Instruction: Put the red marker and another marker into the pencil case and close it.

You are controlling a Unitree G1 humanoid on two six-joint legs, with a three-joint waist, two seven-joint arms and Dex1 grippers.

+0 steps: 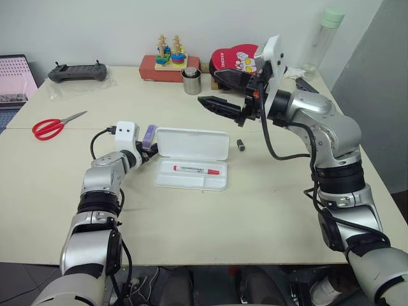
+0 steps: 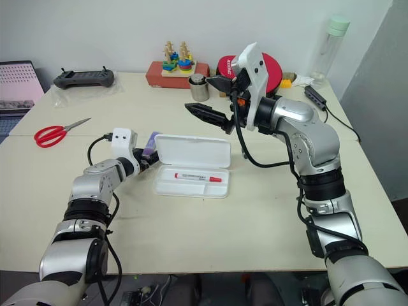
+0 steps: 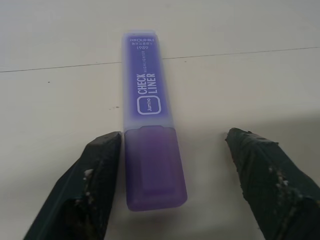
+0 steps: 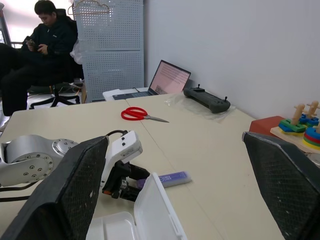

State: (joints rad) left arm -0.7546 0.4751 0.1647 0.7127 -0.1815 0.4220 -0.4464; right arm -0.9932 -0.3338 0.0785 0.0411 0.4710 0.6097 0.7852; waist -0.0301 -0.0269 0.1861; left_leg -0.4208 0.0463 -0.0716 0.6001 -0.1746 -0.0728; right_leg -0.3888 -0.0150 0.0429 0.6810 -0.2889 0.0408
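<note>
We start w/ the short, flat lavender plastic marker [image 3: 150, 117]: it lies flat on the pale wooden table [image 1: 191, 217], just beside the left end of the case lid. Its long axis runs straight away from our left wrist, darker purple cap end nearest us, printed barrel end pointing off toward the far side of the table. Our left gripper [image 3: 172, 165] is low at the table w/ its two black fingers straddling the cap end, one finger at or nearly at the cap's side, the other apart from it; jaws are part-way closed round it but not yet clamped, so nothing's held. We judge the wrist is lined up along the marker so the fingers can pinch across its narrow width.

Next out, the flat white plastic rectangular pencil case [image 1: 191, 177] sits open, lid [image 1: 192, 143] standing up at a slant, leaning back toward the far side. The slim white-barrelled marker w/ red cap [image 1: 196, 169] is already in the tray, lying lengthwise along the case, red cap toward our right. So one marker's in; lavender one & lid-closing remain.

Our right gripper [image 1: 220, 105] hangs in the air above & behind the case, pointing toward our left, jaws wide apart & empty; prob. parked clear for now. Red-handled scissors [image 1: 52, 126] lie well apart on the left.
</note>
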